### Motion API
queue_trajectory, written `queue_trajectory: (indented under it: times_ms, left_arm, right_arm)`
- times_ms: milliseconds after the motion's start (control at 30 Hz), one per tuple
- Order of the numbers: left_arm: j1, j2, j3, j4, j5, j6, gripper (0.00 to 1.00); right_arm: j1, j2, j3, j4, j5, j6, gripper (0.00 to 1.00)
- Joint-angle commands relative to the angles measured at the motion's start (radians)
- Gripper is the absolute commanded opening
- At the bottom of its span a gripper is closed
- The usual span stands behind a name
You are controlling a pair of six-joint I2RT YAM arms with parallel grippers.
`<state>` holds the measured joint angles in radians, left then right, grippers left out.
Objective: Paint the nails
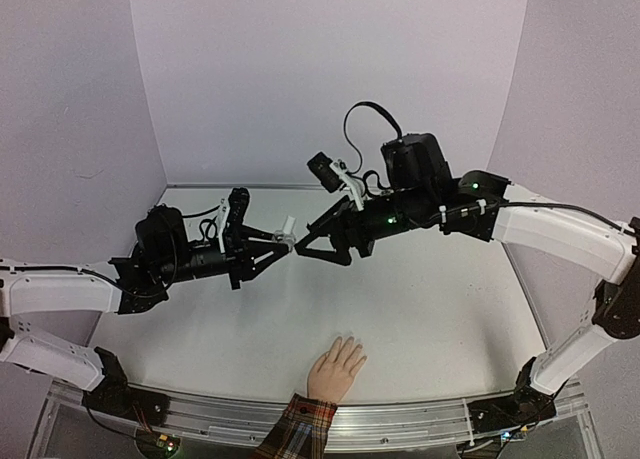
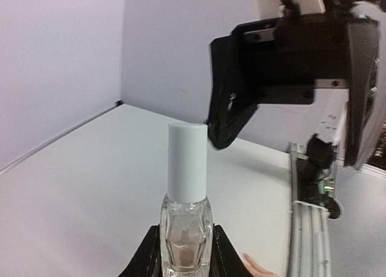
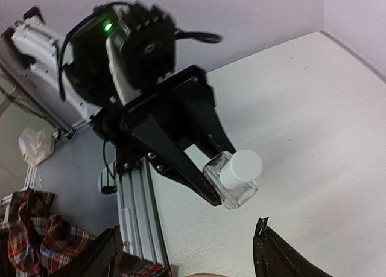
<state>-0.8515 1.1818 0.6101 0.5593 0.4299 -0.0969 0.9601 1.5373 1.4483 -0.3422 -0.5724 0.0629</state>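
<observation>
Table [image 1: 420,309] bears the peach hand [image 1: 335,371], plaid cuff [image 1: 300,424] behind it. Well beyond and above the hand, left gripper [image 2: 184,256] is clamped on a clear glass bottle [image 2: 186,222]. Right gripper [image 3: 190,247] is spread wide and empty, just short of the white cap [image 2: 187,162]. Bottle: prob. light, slick, breakable, so hold body, twist cap. Nails [image 1: 347,341] at the hand's fingertips: tiny, need light touch; approach from above looks open.

Nails [image 1: 347,343] too small; bottle [image 2: 186,241] base cut off.

Pale lilac walls [image 1: 330,69], white tabletop [image 1: 430,299], aluminium rail [image 1: 410,420] along near edge
</observation>
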Motion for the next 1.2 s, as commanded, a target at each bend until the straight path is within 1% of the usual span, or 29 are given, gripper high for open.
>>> queue_trajectory:
  times_ms: [0, 67, 100, 200, 367, 533, 567, 667, 700, 733, 767, 800, 867, 900, 933, 967, 1000, 1067, 1100, 1133, 1167]
  left_arm:
    - [-0.083, -0.006, 0.072, -0.044, -0.431, 0.154, 0.0]
    - [-0.13, 0.021, 0.077, -0.021, -0.53, 0.186, 0.0]
    - [-0.142, 0.029, 0.077, -0.005, -0.553, 0.188, 0.0]
    - [-0.153, 0.051, 0.069, 0.054, -0.576, 0.169, 0.0]
    - [-0.168, 0.078, 0.087, 0.066, -0.583, 0.162, 0.0]
    - [-0.171, 0.073, 0.085, 0.066, -0.576, 0.156, 0.0]
    - [-0.171, 0.069, 0.083, 0.066, -0.569, 0.152, 0.0]
    - [-0.17, 0.051, 0.068, 0.067, -0.492, 0.139, 0.0]
    - [-0.17, 0.04, 0.06, 0.068, -0.448, 0.133, 0.0]
    - [-0.169, 0.028, 0.051, 0.071, -0.393, 0.129, 0.0]
    - [-0.166, 0.013, 0.043, 0.07, -0.326, 0.122, 0.0]
    - [-0.151, -0.001, 0.038, 0.066, -0.201, 0.111, 0.0]
    - [-0.086, -0.024, 0.026, 0.092, 0.118, 0.022, 0.0]
    - [-0.043, -0.02, 0.022, 0.136, 0.288, -0.044, 0.0]
    - [-0.004, -0.008, 0.022, 0.198, 0.452, -0.131, 0.0]
    - [0.017, 0.002, 0.028, 0.214, 0.518, -0.173, 0.0]
    - [0.022, 0.006, 0.035, 0.194, 0.527, -0.171, 0.0]
    - [0.025, 0.001, 0.052, 0.101, 0.483, -0.115, 0.0]
    - [0.025, -0.004, 0.053, 0.069, 0.421, -0.08, 0.0]
    - [0.024, -0.01, 0.053, 0.035, 0.357, -0.054, 0.0]
    - [0.023, -0.015, 0.056, 0.006, 0.278, -0.031, 0.0]
  right_arm:
    - [0.004, -0.019, 0.029, 0.059, 0.278, 0.266, 0.76]
    - [0.009, 0.006, 0.046, 0.072, 0.324, 0.374, 0.73]
    - [0.011, 0.022, 0.054, 0.081, 0.335, 0.419, 0.72]
    - [0.023, 0.071, 0.083, 0.089, 0.383, 0.488, 0.6]
    - [0.046, 0.14, 0.152, 0.084, 0.397, 0.509, 0.49]
    - [0.056, 0.171, 0.168, 0.081, 0.403, 0.504, 0.37]
    - [0.056, 0.173, 0.167, 0.081, 0.404, 0.499, 0.33]
    - [0.056, 0.166, 0.164, 0.083, 0.378, 0.428, 0.11]
    - [0.055, 0.159, 0.159, 0.085, 0.348, 0.384, 0.05]
    - [0.053, 0.15, 0.148, 0.089, 0.295, 0.325, 0.0]
    - [0.049, 0.135, 0.129, 0.098, 0.182, 0.254, 0.0]
    - [0.045, 0.117, 0.099, 0.104, 0.029, 0.138, 0.0]
    - [0.04, 0.084, 0.043, 0.078, -0.377, -0.064, 0.0]
    - [0.038, 0.07, 0.02, 0.066, -0.452, -0.141, 0.0]
    - [0.031, 0.066, 0.01, 0.06, -0.483, -0.157, 0.0]
    - [0.022, 0.074, 0.016, 0.042, -0.519, -0.158, 0.0]
    - [0.016, 0.078, 0.026, 0.027, -0.528, -0.158, 0.0]
    - [0.011, 0.066, 0.014, 0.015, -0.465, -0.161, 0.01]
    - [0.009, 0.053, 0.003, 0.017, -0.412, -0.158, 0.17]
    - [0.006, 0.037, -0.008, 0.021, -0.357, -0.147, 0.37]
    - [0.005, 0.024, -0.011, 0.026, -0.275, -0.123, 0.51]
